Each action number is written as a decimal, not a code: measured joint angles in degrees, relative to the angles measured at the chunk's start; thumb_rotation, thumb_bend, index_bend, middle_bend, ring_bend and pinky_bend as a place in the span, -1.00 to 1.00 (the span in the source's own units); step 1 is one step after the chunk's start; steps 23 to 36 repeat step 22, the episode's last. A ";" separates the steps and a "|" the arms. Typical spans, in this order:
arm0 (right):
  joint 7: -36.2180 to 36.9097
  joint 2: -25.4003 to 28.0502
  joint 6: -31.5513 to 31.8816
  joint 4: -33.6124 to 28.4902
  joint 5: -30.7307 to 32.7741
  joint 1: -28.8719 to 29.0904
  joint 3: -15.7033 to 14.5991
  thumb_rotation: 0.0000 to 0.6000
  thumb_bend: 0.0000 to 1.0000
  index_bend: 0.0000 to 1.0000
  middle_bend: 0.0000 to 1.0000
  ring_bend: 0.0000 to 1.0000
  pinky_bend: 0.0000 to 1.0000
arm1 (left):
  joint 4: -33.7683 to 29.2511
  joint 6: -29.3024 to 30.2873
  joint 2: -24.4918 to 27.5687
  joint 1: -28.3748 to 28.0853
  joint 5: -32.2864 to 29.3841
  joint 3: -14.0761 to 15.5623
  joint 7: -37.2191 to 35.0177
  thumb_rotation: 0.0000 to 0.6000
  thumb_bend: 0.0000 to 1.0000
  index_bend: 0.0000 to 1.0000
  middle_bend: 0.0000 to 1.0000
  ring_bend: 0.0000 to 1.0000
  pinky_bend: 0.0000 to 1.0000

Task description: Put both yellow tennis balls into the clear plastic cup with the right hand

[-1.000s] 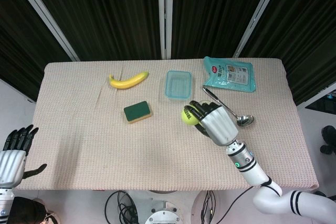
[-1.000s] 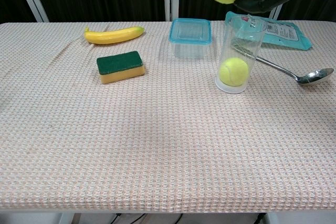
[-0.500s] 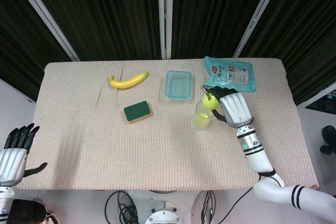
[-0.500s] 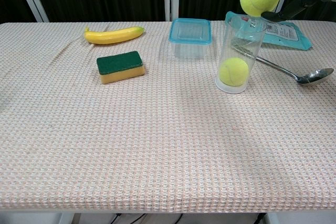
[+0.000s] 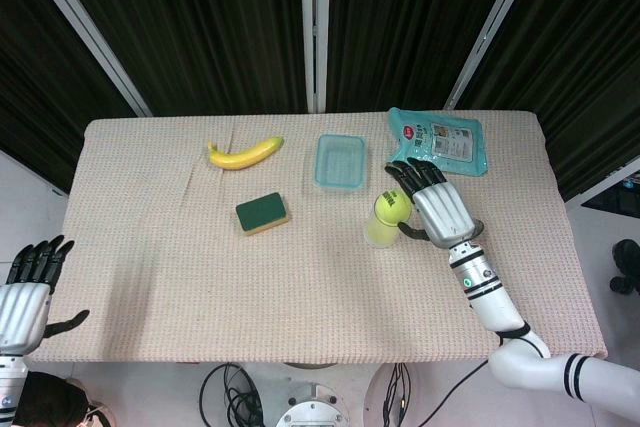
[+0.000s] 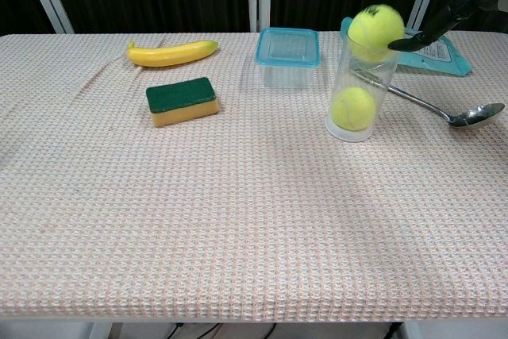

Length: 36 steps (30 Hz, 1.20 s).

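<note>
Left hand [image 5: 25, 299] sits off the counter's [image 5: 150, 267] near-left corner, fingers [image 5: 36, 257] spread, holding nothing.

On the counter, far side: banana [image 5: 244, 153]; nearer, a green-and-yellow sponge [image 5: 262, 213]. Next, a small clear container with a blue rim [image 5: 339, 162].

Clear plastic cup [image 6: 361, 93] stands upright just right of centre. One yellow tennis ball [image 6: 353, 109] rests at the cup's bottom. Second yellow tennis ball [image 6: 376, 27] sits in the cup's mouth, its upper part above the rim.

Right hand [image 5: 438, 209] is just right of the cup, fingers [image 5: 412, 173] extended and apart; a dark fingertip [image 6: 409, 40] is close against the upper ball in the chest view. Cannot tell whether it touches.

Behind the hand: teal packet [image 5: 438, 141]. A metal ladle [image 6: 452, 113] lies right of the cup.
</note>
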 measured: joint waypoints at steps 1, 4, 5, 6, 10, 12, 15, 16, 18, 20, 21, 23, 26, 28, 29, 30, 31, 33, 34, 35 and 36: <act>1.48 0.16 0.23 0.02 -0.56 -0.05 0.00 1.00 -1.00 -1.00 -1.00 -1.00 -1.00 | 0.01 0.05 -0.01 0.02 0.03 0.01 -0.05 1.00 -1.00 -0.97 -1.00 -1.00 -1.00; 4.30 0.75 1.82 0.23 -2.91 -0.41 -0.18 1.00 -1.00 -1.00 -1.00 -1.00 -1.00 | 0.03 0.26 -0.02 0.08 0.17 0.01 -0.13 1.00 -1.00 -0.97 -1.00 -1.00 -1.00; 4.74 1.07 2.54 0.17 -3.68 -0.66 -0.35 1.00 -1.00 -1.00 -1.00 -1.00 -1.00 | 0.03 0.33 -0.02 0.09 0.22 0.00 -0.15 1.00 -1.00 -0.97 -1.00 -1.00 -1.00; 5.01 1.43 3.35 0.04 -4.40 -1.02 -0.58 1.00 -1.00 -1.00 -1.00 -1.00 -1.00 | 0.03 0.45 -0.03 0.13 0.28 0.00 -0.18 1.00 -1.00 -0.97 -1.00 -1.00 -1.00; 4.97 2.66 9.21 0.10 -7.71 -4.27 -2.55 1.00 -0.95 -1.00 -1.00 -1.00 -1.00 | 0.08 0.49 0.05 0.04 0.56 0.01 -0.23 1.00 -1.00 -0.97 -1.00 -1.00 -1.00; 4.23 2.87 12.77 1.12 -8.67 -6.74 -3.84 1.00 -0.93 -1.00 -1.00 -1.00 -1.00 | -0.03 0.29 0.18 -0.24 0.69 -0.10 -0.12 1.00 -1.00 -0.97 -1.00 -1.00 -1.00; 3.24 2.95 18.37 4.13 -8.90 -12.28 -6.46 1.00 -0.93 -1.00 -1.00 -1.00 -1.00 | 0.04 0.25 0.17 -0.69 1.01 -0.47 0.06 1.00 -1.00 -0.98 -1.00 -1.00 -1.00; 3.20 2.98 19.96 5.50 -8.61 -14.71 -7.64 1.00 -0.93 -1.00 -1.00 -1.00 -1.00 | 0.18 0.30 0.09 -0.76 1.04 -0.56 0.29 1.00 -1.00 -0.98 -1.00 -1.00 -1.00; 3.89 3.09 21.46 7.54 -7.95 -18.31 -9.46 1.00 -0.92 -1.00 -1.00 -1.00 -1.00 | 0.67 0.39 -0.25 -0.91 1.04 -0.79 1.29 1.00 -1.00 -0.98 -1.00 -1.00 -1.00; 6.01 3.24 22.66 9.70 -7.17 -21.64 -11.11 1.00 -0.92 -1.00 -1.00 -1.00 -1.00 | 1.16 0.35 -0.68 -1.07 0.98 -0.94 2.10 1.00 -1.00 -0.98 -1.00 -1.00 -1.00; 7.08 3.29 23.19 10.68 -6.84 -22.75 -11.67 1.00 -0.92 -1.00 -1.00 -1.00 -1.00 | 1.27 0.23 -0.79 -1.17 0.89 -0.99 2.13 1.00 -1.00 -0.98 -1.00 -1.00 -1.00; 8.30 3.34 23.98 11.99 -6.41 -24.27 -12.32 1.00 -0.92 -1.00 -1.00 -1.00 -1.00 | 1.37 0.13 -0.83 -1.24 0.81 -1.04 1.91 1.00 -1.00 -0.98 -1.00 -1.00 -1.00; 8.30 3.34 23.98 11.99 -6.41 -24.27 -12.32 1.00 -0.92 -1.00 -1.00 -1.00 -1.00 | 1.37 0.13 -0.83 -1.24 0.81 -1.04 1.91 1.00 -1.00 -0.98 -1.00 -1.00 -1.00; 8.30 3.34 23.98 11.99 -6.41 -24.27 -12.32 1.00 -0.92 -1.00 -1.00 -1.00 -1.00 | 1.37 0.13 -0.83 -1.24 0.81 -1.04 1.91 1.00 -1.00 -0.98 -1.00 -1.00 -1.00; 8.30 3.34 23.98 11.99 -6.41 -24.27 -12.32 1.00 -0.92 -1.00 -1.00 -1.00 -1.00 | 1.37 0.13 -0.83 -1.24 0.81 -1.04 1.91 1.00 -1.00 -0.98 -1.00 -1.00 -1.00; 8.30 3.34 23.98 11.99 -6.41 -24.27 -12.32 1.00 -0.92 -1.00 -1.00 -1.00 -1.00 | 1.37 0.13 -0.83 -1.24 0.81 -1.04 1.91 1.00 -1.00 -0.98 -1.00 -1.00 -1.00; 8.30 3.34 23.98 11.99 -6.41 -24.27 -12.32 1.00 -0.92 -1.00 -1.00 -1.00 -1.00 | 1.37 0.13 -0.83 -1.24 0.81 -1.04 1.91 1.00 -1.00 -0.98 -1.00 -1.00 -1.00; 8.30 3.34 23.98 11.99 -6.41 -24.27 -12.32 1.00 -0.92 -1.00 -1.00 -1.00 -1.00 | 1.37 0.13 -0.83 -1.24 0.81 -1.04 1.91 1.00 -1.00 -0.98 -1.00 -1.00 -1.00; 8.30 3.34 23.98 11.99 -6.41 -24.27 -12.32 1.00 -0.92 -1.00 -1.00 -1.00 -1.00 | 1.37 0.13 -0.83 -1.24 0.81 -1.04 1.91 1.00 -1.00 -0.98 -1.00 -1.00 -1.00; 8.30 3.34 23.98 11.99 -6.41 -24.27 -12.32 1.00 -0.92 -1.00 -1.00 -1.00 -1.00 | 1.37 0.13 -0.83 -1.24 0.81 -1.04 1.91 1.00 -1.00 -0.98 -1.00 -1.00 -1.00; 8.30 3.34 23.98 11.99 -6.41 -24.27 -12.32 1.00 -0.92 -1.00 -1.00 -1.00 -1.00 | 1.37 0.13 -0.83 -1.24 0.81 -1.04 1.91 1.00 -1.00 -0.98 -1.00 -1.00 -1.00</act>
